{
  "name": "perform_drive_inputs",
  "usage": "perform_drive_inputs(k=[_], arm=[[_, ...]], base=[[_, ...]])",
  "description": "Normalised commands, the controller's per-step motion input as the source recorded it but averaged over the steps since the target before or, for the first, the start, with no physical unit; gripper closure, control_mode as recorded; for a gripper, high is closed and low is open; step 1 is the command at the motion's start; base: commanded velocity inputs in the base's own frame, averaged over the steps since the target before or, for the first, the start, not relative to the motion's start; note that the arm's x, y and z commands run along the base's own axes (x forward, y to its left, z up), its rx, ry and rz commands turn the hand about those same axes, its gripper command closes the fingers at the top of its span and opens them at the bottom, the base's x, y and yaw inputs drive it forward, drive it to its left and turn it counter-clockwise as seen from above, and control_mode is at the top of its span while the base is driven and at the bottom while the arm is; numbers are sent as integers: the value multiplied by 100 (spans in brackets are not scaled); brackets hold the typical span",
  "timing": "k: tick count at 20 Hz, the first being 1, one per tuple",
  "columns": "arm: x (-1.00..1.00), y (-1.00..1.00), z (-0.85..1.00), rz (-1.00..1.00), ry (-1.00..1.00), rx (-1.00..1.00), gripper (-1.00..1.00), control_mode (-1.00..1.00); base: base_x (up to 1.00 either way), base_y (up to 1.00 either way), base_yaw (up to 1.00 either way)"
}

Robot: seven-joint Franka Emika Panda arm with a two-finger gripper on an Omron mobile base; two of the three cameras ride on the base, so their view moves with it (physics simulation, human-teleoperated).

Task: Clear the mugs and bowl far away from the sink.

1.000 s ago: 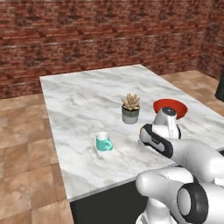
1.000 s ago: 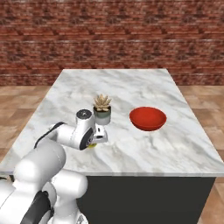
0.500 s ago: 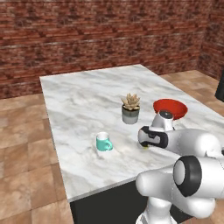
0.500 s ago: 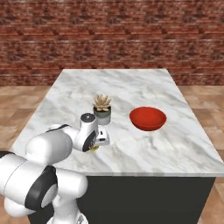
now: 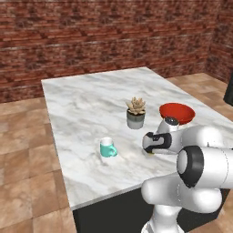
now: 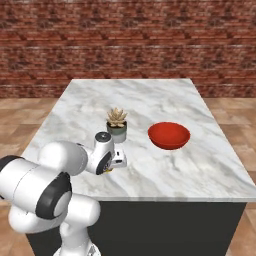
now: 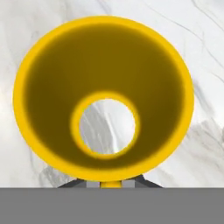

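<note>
No labels, logos or writing on anything here, all plain surfaces.

Going left to right in the left base view: the teal mug (image 5: 108, 148) sits by itself on the marble counter (image 5: 82, 104), toward the near-left part with plenty of bare marble around it and a fair gap to the front edge. Next over is the grey pot with a succulent (image 5: 135, 113), standing upright near the middle. Then the gripper (image 5: 148, 151), low over the counter just right of the teal mug and in front of the pot. Its fingertips are tucked behind the wrist, so I can't tell how the jaws stand. Only a sliver of the yellow mug (image 7: 103, 98) peeks out under the hand from the base cameras; the hand view looks straight down into it, rim nearly edge to edge, with marble visible through the round bottom.

Furthest right is the red bowl (image 6: 169, 135), partly covered by the arm in the left base view, fully clear in the right one, well back from the counter's right edge.
</note>
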Motion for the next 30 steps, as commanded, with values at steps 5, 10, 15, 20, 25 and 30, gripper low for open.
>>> perform_drive_inputs(k=[5,10,15,20,25,30], arm=[[2,10,-25,0,0,0,-100,-100],[-1,0,11,0,0,0,-100,-100],[-22,0,77,0,0,0,-100,-100],[-44,0,87,0,11,8,-100,-100],[-75,0,100,0,7,5,-100,-100],[-83,3,100,0,-1,-1,-100,-100]], base=[[0,0,0],[0,0,0],[0,0,0],[0,0,0],[0,0,0],[0,0,0]])
